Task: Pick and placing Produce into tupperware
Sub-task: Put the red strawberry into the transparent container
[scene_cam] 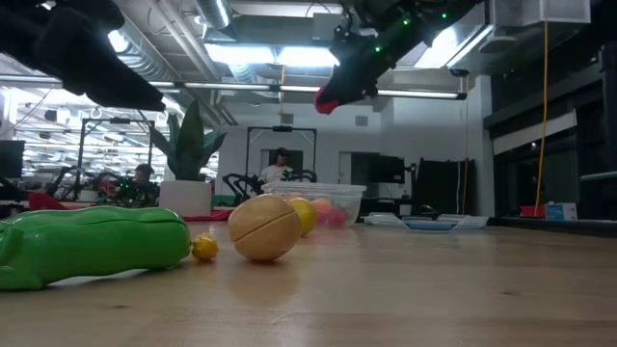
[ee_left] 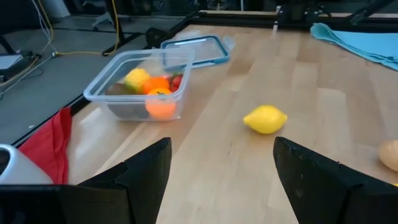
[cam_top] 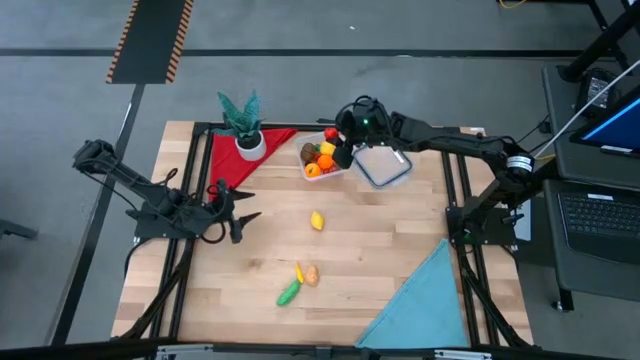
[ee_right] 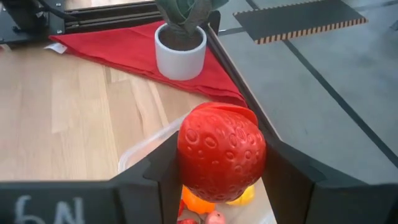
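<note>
Right pincer point(ee_right: 221, 180) clamped red strawberry point(ee_right: 221, 155) directly above tupperware point(cam_top: 325, 162); off-centre release risked bounce off piled produce point(ee_left: 152, 87). Left pincer point(ee_left: 217, 165) waited, wide.

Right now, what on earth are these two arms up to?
The right gripper holds a red toy strawberry above the tupperware, which already has several toy pieces inside. The left gripper waits open near the table's left side. A yellow lemon, a tan piece and a green vegetable lie on the table.
</note>
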